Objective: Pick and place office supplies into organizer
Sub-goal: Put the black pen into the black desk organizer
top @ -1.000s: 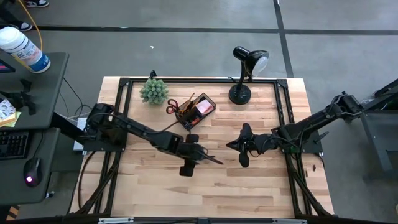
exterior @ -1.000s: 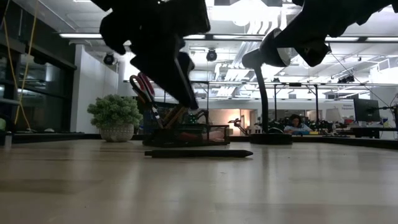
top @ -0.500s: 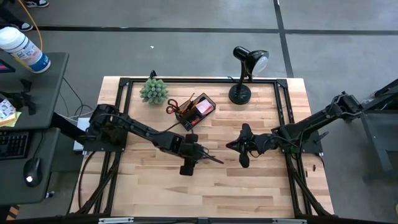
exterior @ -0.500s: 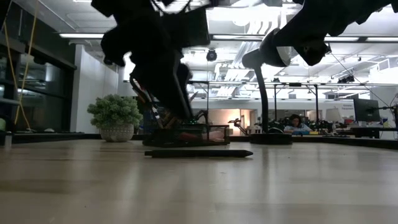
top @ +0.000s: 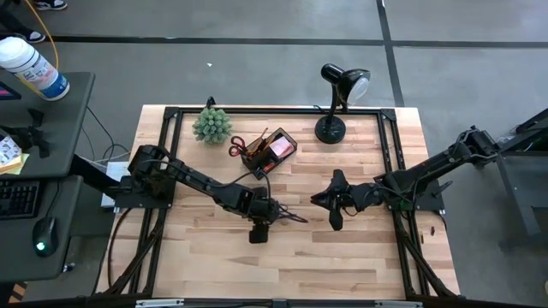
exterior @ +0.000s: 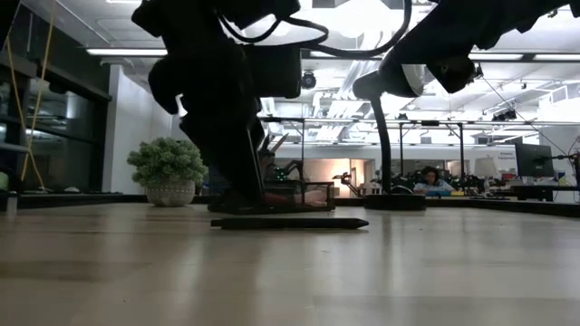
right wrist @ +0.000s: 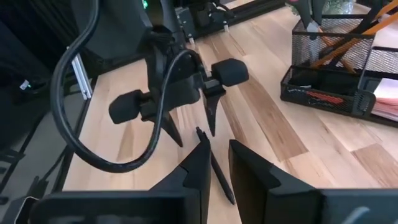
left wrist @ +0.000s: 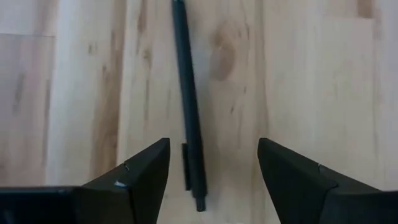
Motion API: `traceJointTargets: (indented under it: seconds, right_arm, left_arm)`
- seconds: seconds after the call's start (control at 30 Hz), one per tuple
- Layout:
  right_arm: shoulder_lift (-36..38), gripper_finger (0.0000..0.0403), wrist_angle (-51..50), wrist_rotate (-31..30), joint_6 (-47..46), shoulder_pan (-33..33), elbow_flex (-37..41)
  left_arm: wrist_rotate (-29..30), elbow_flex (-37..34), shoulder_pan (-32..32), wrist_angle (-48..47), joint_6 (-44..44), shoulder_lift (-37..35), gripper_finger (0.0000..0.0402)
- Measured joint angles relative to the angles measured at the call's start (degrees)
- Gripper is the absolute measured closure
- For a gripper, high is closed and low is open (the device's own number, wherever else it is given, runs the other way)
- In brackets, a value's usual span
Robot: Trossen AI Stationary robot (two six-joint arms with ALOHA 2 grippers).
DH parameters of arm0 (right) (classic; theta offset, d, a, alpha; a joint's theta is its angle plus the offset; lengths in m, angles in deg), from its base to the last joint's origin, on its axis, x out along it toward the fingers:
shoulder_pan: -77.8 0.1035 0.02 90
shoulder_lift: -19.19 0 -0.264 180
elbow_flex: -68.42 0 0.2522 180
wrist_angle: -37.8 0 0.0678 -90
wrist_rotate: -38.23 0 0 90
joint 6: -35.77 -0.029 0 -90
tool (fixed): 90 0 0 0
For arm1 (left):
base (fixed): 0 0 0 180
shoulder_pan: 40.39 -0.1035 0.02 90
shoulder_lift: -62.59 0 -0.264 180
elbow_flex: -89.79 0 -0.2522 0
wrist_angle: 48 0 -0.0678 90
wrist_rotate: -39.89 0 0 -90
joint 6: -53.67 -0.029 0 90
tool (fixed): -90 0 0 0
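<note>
My left gripper (left wrist: 211,180) has dropped lower, fingers spread astride the slim black plastic pen (left wrist: 188,106) (right gripper (top: 330,205) idles nearby, nearly closed).

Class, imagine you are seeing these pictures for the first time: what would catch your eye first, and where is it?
The left end effector stands out first: its fingers are spread open to either side of a black pen lying flat on the wooden table near its middle. Behind it, toward the table's far edge, stands the black mesh organizer with red-handled scissors poking out. The right end effector waits just right of the pen.
</note>
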Motion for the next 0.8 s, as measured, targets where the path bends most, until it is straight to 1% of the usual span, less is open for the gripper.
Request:
traceJointTargets:
  seconds: [0.13,0.33,0.57,0.7,0.8]
  right_arm:
    - [0.0,0.0354,1.1,-0.2,0.2,0.0,0.0]
    - [0.0,0.035,1.6,-0.3,0.3,0.0,0.0]
    - [0.0,0.0351,1.6,-0.3,0.3,0.0,0.0]
    - [0.0,0.035,1.6,-0.3,0.3,0.0,0.0]
    - [0.0,0.0351,1.6,-0.3,0.3,0.0,0.0]
  left_arm:
    - [3.5,0.0,-0.1,0.2,0.7,0.0,0.0184]
    - [2.2,0.0,-2.0,0.3,1.0,0.0,0.02]
    - [1.0,0.0,-1.8,0.2,2.0,0.0,0.0202]
    - [4.0,0.0,-1.0,0.1,1.7,0.0,0.0202]
    - [3.9,0.0,-1.1,0.0,2.1,0.0,0.0202]
